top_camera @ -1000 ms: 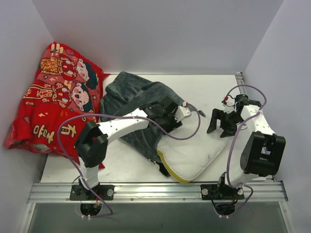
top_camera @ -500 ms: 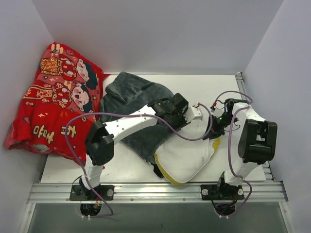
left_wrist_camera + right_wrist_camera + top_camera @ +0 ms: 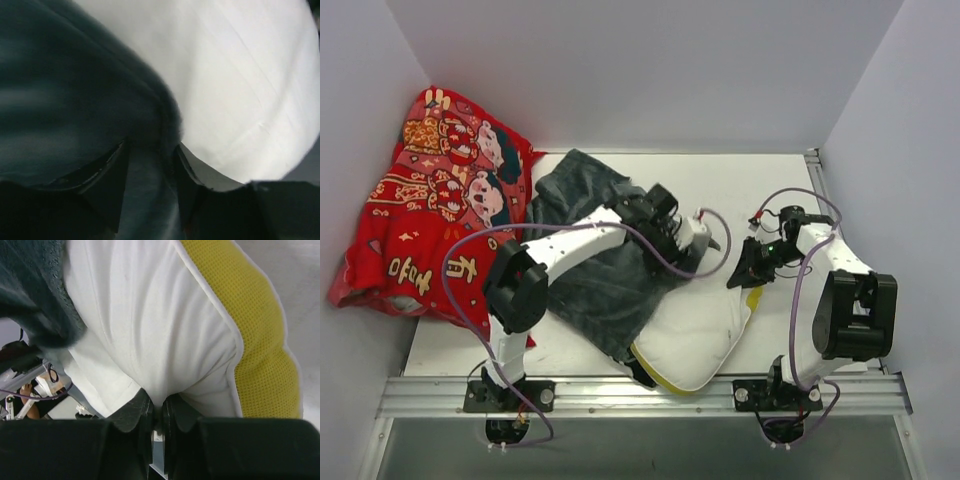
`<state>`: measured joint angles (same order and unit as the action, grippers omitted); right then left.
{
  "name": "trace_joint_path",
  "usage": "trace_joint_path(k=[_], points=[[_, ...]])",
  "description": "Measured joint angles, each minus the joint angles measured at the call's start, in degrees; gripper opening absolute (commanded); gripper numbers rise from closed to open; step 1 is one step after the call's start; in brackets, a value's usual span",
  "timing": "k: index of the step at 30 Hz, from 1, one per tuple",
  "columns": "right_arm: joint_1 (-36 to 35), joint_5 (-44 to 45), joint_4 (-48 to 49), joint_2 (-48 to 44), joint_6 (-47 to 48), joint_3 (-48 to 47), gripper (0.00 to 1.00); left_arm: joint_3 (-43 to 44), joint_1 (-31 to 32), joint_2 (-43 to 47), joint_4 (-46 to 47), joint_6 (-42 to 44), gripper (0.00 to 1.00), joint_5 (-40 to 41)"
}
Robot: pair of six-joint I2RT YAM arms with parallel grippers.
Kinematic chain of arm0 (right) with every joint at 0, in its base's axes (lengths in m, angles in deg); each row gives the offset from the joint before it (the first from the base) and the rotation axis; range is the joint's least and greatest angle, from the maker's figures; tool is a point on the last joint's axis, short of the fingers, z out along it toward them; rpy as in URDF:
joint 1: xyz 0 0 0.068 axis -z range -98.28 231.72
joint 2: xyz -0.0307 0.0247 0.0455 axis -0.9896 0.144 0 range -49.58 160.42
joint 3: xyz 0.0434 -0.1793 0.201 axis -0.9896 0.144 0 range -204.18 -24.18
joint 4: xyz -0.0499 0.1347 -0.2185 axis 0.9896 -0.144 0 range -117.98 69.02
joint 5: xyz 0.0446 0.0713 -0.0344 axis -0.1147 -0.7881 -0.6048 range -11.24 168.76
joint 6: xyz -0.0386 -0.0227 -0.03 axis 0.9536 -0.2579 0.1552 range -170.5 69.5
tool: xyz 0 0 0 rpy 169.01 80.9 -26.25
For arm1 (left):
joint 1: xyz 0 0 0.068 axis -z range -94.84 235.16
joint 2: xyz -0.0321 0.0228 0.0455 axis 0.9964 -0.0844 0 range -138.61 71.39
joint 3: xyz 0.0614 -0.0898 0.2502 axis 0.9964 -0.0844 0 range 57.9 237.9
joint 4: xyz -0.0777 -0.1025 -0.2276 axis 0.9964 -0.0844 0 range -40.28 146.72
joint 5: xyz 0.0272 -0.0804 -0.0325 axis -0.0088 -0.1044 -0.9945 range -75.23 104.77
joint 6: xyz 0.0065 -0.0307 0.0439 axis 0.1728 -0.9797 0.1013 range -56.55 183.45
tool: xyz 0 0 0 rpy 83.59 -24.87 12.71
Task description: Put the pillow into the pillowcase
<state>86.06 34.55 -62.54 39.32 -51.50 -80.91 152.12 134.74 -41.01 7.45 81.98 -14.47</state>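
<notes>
The dark grey-blue pillowcase [image 3: 595, 275] lies mid-table, its mouth over the upper left part of the white pillow [image 3: 700, 325]. The pillow's yellow band [image 3: 672, 381] runs along the near edge. My left gripper [image 3: 708, 243] sits at the mouth. In the left wrist view its fingers [image 3: 107, 182] stand apart, with pillowcase [image 3: 75, 100] plush lying between them and the pillow [image 3: 240, 75] beyond. My right gripper [image 3: 744, 277] is at the pillow's right corner. In the right wrist view it [image 3: 159, 412] is shut on a pinch of the pillow [image 3: 150, 325] beside the yellow band [image 3: 250, 340].
A red cloth with cartoon figures [image 3: 430, 215] is heaped at the far left against the wall. White walls close in the table on three sides. A metal rail [image 3: 640, 395] runs along the near edge between the arm bases.
My right gripper came in from the right, shut on the pillow's corner and pushed it leftward. The pillowcase now covers more of the pillow. My left gripper shifted slightly toward the near edge and its jaws narrowed.
</notes>
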Motion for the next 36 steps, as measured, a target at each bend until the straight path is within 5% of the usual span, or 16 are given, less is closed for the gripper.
trace_joint_path(k=[1, 6, 13, 20, 23, 24, 25, 27, 33, 36], points=[[-0.2, -0.3, 0.2, -0.2, 0.1, 0.5, 0.16, 2.0, -1.2, -0.1, 0.1, -0.4, 0.62, 0.2], [0.9, -2.0, 0.3, -0.5, 1.2, 1.5, 0.57, 19.6, -2.7, -2.9, 3.5, -4.1, 0.65, 2.9], [6.7, -1.9, 0.2, -1.6, 0.3, 1.5, 0.77, 39.3, -2.0, -17.5, 8.0, -7.7, 0.7, 9.3], [8.2, 2.1, -0.5, 0.5, -1.9, 1.4, 0.8, 40.9, -1.8, -30.0, 6.5, -9.4, 0.7, 16.0], [8.5, 2.4, -1.3, 4.8, -2.0, 1.1, 0.76, 40.9, -1.7, -32.2, 5.9, -9.9, 0.49, 17.8], [8.5, 2.2, -1.3, 6.4, -2.0, 0.9, 0.69, 40.9, -1.7, -32.3, 5.8, -10.1, 0.4, 18.2], [8.5, 1.7, -1.4, 8.0, -1.9, 0.9, 0.63, 40.9, -1.6, -32.3, 5.9, -10.1, 0.14, 18.4], [8.7, 0.7, -1.5, 10.5, -1.9, 0.8, 0.41, 41.0, -1.5, -32.2, 6.2, -10.3, 0.02, 18.0], [8.8, -6.5, -1.0, 13.7, -3.7, 0.6, 0.01, 42.4, -1.4, -32.2, 6.3, -13.1, 0.0, 7.8], [8.4, -9.1, 0.6, 13.3, -5.7, 0.6, 0.0, 44.0, 0.2, -32.2, 9.7, -17.7, 0.0, 2.6]])
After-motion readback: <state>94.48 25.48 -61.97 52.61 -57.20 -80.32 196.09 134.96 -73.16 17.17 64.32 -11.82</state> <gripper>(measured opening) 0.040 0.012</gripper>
